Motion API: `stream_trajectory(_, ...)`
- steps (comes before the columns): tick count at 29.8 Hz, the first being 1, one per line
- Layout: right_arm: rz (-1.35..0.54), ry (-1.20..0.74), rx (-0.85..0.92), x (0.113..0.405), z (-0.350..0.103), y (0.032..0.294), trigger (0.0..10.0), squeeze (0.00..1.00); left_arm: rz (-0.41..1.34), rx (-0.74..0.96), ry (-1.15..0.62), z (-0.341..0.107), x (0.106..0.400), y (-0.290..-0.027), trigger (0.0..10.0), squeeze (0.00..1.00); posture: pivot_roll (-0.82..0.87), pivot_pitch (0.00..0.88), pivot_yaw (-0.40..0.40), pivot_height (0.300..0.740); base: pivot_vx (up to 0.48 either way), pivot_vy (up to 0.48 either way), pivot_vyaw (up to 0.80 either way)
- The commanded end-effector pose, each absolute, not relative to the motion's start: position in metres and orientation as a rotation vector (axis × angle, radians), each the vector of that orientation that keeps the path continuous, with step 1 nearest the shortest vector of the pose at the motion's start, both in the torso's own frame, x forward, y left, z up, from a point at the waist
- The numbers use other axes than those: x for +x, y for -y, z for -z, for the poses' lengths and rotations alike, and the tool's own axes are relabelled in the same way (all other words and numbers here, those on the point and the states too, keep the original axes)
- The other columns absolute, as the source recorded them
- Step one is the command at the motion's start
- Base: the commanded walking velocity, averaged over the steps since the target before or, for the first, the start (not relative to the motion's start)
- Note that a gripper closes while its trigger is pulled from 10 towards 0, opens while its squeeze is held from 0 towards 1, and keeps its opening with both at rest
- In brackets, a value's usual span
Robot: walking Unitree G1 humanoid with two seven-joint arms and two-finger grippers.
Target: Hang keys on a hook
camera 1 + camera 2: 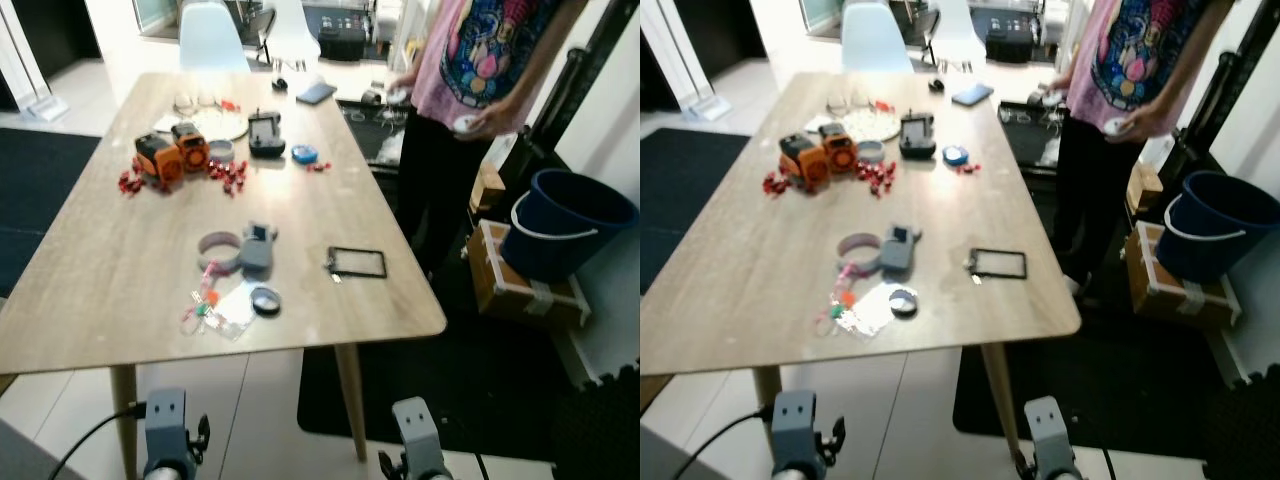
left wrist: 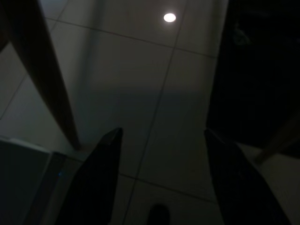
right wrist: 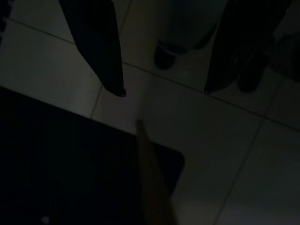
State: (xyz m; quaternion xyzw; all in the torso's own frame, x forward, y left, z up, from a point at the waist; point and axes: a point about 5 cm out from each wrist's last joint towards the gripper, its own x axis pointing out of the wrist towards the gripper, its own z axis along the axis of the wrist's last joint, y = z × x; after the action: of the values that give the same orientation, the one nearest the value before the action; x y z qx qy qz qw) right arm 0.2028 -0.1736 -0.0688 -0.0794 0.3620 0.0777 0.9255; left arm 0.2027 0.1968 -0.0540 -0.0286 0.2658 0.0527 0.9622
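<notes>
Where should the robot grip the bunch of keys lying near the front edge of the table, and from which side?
Probably from above, at the coloured tags of the keys: the bunch lies flat on the table, so side fingers would find little to pinch. Finer detail is blurred.

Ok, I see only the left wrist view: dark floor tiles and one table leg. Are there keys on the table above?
Observer: Probably. A small bunch with coloured tags lies near the front edge of the wooden table.
Operator: What is beside it?
Observer: A round dark disc just to its right.
Operator: Is somebody near?
Observer: A person in a pink shirt stands at the table's right side, by a blue bucket.
Operator: And the other arm?
Observer: The right gripper hangs open over the floor.
</notes>
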Motion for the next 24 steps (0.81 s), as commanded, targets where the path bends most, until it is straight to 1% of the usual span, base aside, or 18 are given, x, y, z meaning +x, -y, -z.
stream_trajectory(1, -0.151, -0.762, -0.149, 0.197, 0.072, 0.173, 10.0, 0.0, -0.096, -0.052, -0.558, 0.056, 0.201, -0.196, 10.0, 0.0, 0.05, 0.087, -0.012, 0.74, 0.0, 0.0, 0.0)
stream_trajectory(11, -0.138, -0.766, -0.147, 0.196, 0.072, 0.176, 10.0, 0.0, -0.077, -0.05, -0.566, 0.057, 0.201, -0.193, 10.0, 0.0, 0.05, 0.084, -0.011, 0.74, 0.0, 0.0, 0.0)
stream_trajectory(13, -0.109, -0.766, -0.131, 0.196, 0.072, 0.18, 10.0, 0.0, -0.076, -0.048, -0.567, 0.057, 0.201, -0.192, 10.0, 0.0, 0.05, 0.081, -0.011, 0.74, 0.0, 0.0, 0.0)
stream_trajectory(17, -0.014, -0.756, -0.109, 0.195, 0.071, 0.195, 10.0, 0.0, -0.078, -0.031, -0.566, 0.057, 0.201, -0.193, 10.0, 0.0, 0.05, 0.078, -0.01, 0.74, 0.0, 0.0, 0.0)
stream_trajectory(19, -0.014, -0.756, -0.109, 0.195, 0.071, 0.195, 10.0, 0.0, -0.078, -0.031, -0.566, 0.057, 0.201, -0.193, 10.0, 0.0, 0.05, 0.078, -0.01, 0.74, 0.0, 0.0, 0.0)
stream_trajectory(20, 0.094, -0.746, -0.111, 0.192, 0.068, 0.216, 10.0, 0.0, -0.08, -0.032, -0.566, 0.057, 0.201, -0.193, 10.0, 0.0, 0.05, 0.076, -0.01, 0.74, 0.0, 0.0, 0.0)
stream_trajectory(22, 0.189, -0.736, -0.117, 0.189, 0.065, 0.236, 10.0, 0.0, -0.08, -0.034, -0.566, 0.057, 0.2, -0.192, 10.0, 0.0, 0.04, 0.076, -0.009, 0.74, 0.0, 0.0, 0.0)
stream_trajectory(24, 0.324, -0.695, -0.136, 0.186, 0.055, 0.267, 10.0, 0.0, -0.078, -0.035, -0.566, 0.057, 0.2, -0.192, 10.0, 0.0, 0.04, 0.073, -0.009, 0.74, 0.0, 0.0, 0.0)
